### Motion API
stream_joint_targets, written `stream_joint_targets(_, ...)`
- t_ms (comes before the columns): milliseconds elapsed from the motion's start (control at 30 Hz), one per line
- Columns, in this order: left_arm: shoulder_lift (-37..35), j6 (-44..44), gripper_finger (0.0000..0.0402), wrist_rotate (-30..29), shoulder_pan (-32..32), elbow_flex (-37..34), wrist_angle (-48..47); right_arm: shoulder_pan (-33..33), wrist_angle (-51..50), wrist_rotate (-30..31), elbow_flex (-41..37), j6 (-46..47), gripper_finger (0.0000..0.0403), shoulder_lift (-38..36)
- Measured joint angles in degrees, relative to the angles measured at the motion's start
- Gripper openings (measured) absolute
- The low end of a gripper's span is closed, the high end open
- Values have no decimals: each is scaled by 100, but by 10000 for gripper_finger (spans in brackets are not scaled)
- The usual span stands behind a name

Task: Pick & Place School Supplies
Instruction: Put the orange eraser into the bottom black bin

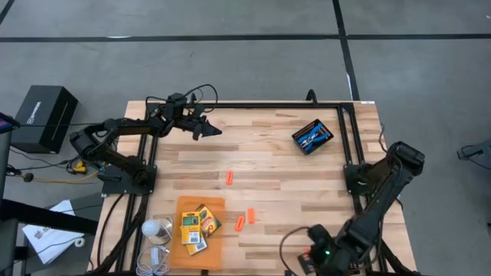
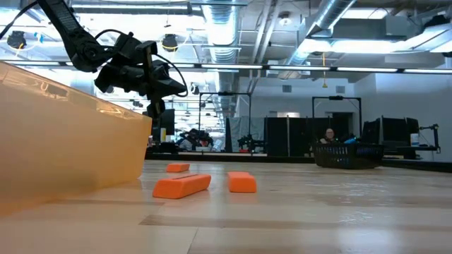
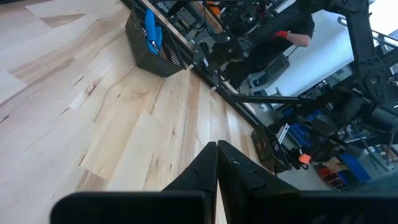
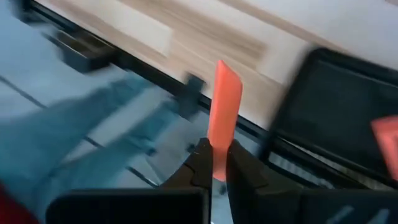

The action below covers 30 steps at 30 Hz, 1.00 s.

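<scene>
My right gripper [image 4: 214, 171] is shut on a short orange stick [image 4: 222, 106], low at the table's near right edge, where its arm [image 1: 330, 249] reaches. Three more orange sticks [image 1: 229, 178] [image 1: 250, 216] [image 1: 239, 223] lie flat on the wood. Yellow-and-green crayon boxes [image 1: 196, 225] lie in an orange bin [image 1: 190, 205]. A blue-handled tool [image 1: 311, 138] lies in a black tray [image 1: 325, 139] at the far right. My left gripper [image 3: 216, 146] hovers shut and empty over the far left of the table [image 1: 215, 131]. My right gripper pinches the orange stick by one end [image 4: 216, 158] between its two fingers. The rest of the stick juts out past the fingertips to its free end [image 4: 227, 71]. It is lifted clear of everything.
The right wrist view shows a dark tray [image 4: 336, 106] inside the table's black frame rail, with an orange piece [image 4: 385, 140] in it. A white cup [image 1: 156, 228] and cables lie near the bin. In the low view a person [image 2: 328, 136] sits far behind the table.
</scene>
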Motion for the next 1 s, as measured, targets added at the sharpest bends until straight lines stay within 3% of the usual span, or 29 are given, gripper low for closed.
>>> stream_joint_targets(267,0,2,5,-13,0,0,-2,631,-248,-540,-169,145,11,15)
stream_joint_targets(533,0,2,5,-13,0,0,-9,1051,-363,-572,-177,146,11,239)
stream_joint_targets(667,0,4,6,-13,0,0,-17,1128,38,-680,-182,147,12,571)
stream_joint_targets(800,0,36,10,-13,0,0,-20,1097,279,-693,-173,151,56,776)
stream_joint_targets(1000,0,-18,34,-13,0,0,-20,956,-443,-633,-177,190,132,725)
